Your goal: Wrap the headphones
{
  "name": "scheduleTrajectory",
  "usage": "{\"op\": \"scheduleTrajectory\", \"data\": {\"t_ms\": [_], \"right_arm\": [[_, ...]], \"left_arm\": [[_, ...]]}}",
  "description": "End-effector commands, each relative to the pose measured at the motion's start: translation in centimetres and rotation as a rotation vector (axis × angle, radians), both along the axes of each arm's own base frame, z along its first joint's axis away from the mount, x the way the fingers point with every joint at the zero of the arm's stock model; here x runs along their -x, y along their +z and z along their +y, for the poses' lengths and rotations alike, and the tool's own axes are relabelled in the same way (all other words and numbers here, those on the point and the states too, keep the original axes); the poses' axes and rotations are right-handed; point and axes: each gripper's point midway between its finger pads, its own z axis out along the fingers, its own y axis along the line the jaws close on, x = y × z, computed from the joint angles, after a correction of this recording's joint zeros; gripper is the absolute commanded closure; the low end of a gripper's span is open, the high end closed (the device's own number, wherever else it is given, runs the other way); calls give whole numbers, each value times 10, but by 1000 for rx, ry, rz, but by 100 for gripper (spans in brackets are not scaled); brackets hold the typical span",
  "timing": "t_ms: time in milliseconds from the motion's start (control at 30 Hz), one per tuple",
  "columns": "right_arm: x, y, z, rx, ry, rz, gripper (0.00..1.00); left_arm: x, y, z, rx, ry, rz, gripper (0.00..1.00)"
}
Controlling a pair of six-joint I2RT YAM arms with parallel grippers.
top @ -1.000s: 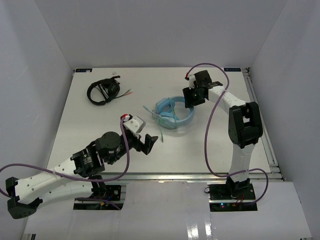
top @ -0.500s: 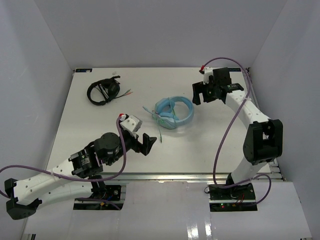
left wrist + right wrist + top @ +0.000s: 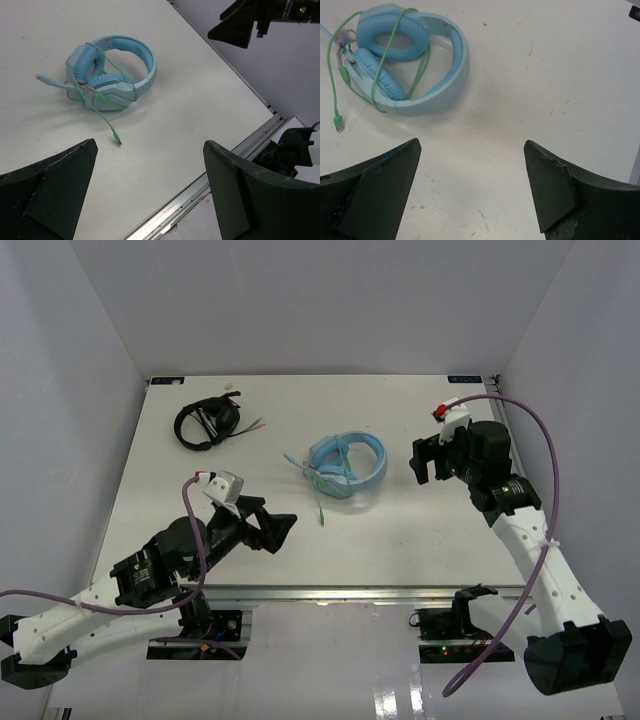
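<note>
The light blue headphones (image 3: 347,465) lie flat at the middle of the white table (image 3: 400,530), with nothing touching them. Their thin pale green cable (image 3: 318,498) is looped round the ear cups. Its plug end trails loose toward the near edge. The left wrist view shows the headphones (image 3: 145,65) far ahead of the fingers. My left gripper (image 3: 275,530) hangs open and empty near the front edge, left of the plug. My right gripper (image 3: 430,460) is open and empty too, a short way right of the headband. In the right wrist view the headphones (image 3: 380,77) sit upper left, clear of the fingertips.
A pair of black headphones (image 3: 207,423) with its own cable lies at the back left of the table. A metal rail (image 3: 380,590) runs along the front edge. White walls close in the table's left, back and right sides.
My right gripper let go at the headphones, opened wide and drew back to the right and up. My left arm pulled back to the left and toward the front edge.
</note>
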Motion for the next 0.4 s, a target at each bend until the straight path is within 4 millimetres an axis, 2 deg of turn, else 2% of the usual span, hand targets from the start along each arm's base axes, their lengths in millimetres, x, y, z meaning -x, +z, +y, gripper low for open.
{"op": "scheduleTrajectory", "data": {"t_ms": [0, 67, 167, 267, 367], "right_arm": [[13, 6, -34, -9, -196, -93, 10], [20, -2, -50, 6, -272, -83, 10], [26, -7, -57, 4, -289, -68, 10], [30, -5, -51, -25, -241, -54, 10], [34, 0, -32, -73, -126, -38, 10]], "left_arm": [[3, -18, 10, 45, 38, 75, 2], [6, -24, 14, 54, 46, 93, 2], [9, -29, 17, 58, 35, 102, 2], [13, -36, 18, 46, 21, 109, 2], [14, -43, 17, 26, 9, 109, 2]]}}
